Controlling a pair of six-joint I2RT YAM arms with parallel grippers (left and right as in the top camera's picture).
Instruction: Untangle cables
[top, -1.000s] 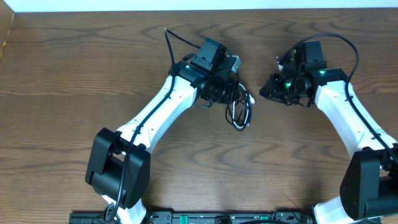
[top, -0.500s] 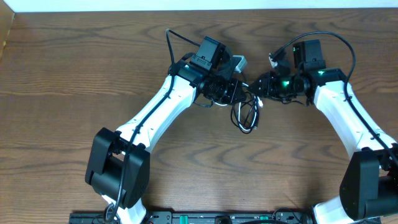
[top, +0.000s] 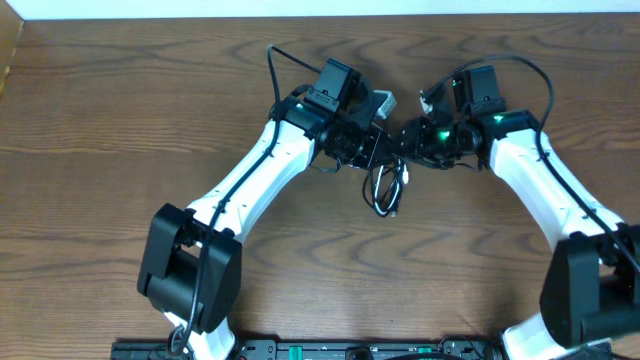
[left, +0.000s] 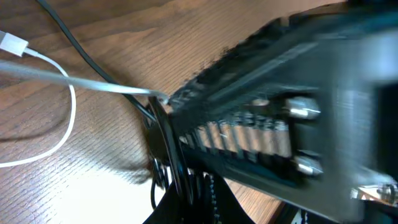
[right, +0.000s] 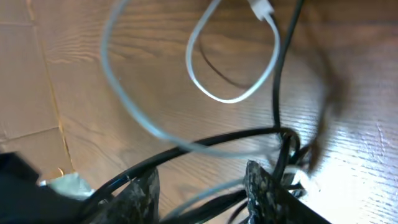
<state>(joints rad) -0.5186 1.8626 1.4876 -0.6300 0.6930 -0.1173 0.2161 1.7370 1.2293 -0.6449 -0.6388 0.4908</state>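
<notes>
My pincers at the cables (top: 386, 190)
Left pincer (top: 386, 150) clamped on them — right pincer (right: 202, 183) agape, black cord (right: 217, 142) crossing before its fingers.

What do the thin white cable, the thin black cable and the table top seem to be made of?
Thin white cable: probably smooth plastic sheath, faintly glossy. Thin black cable: likely rubbery plastic, duller. Brown table top: wood or wood-look laminate, grain lines showing.

White cable (left: 73, 109) and black cable (right: 283, 68) run past frame edges; nearest white strand in right-wrist view is blurred.
</notes>
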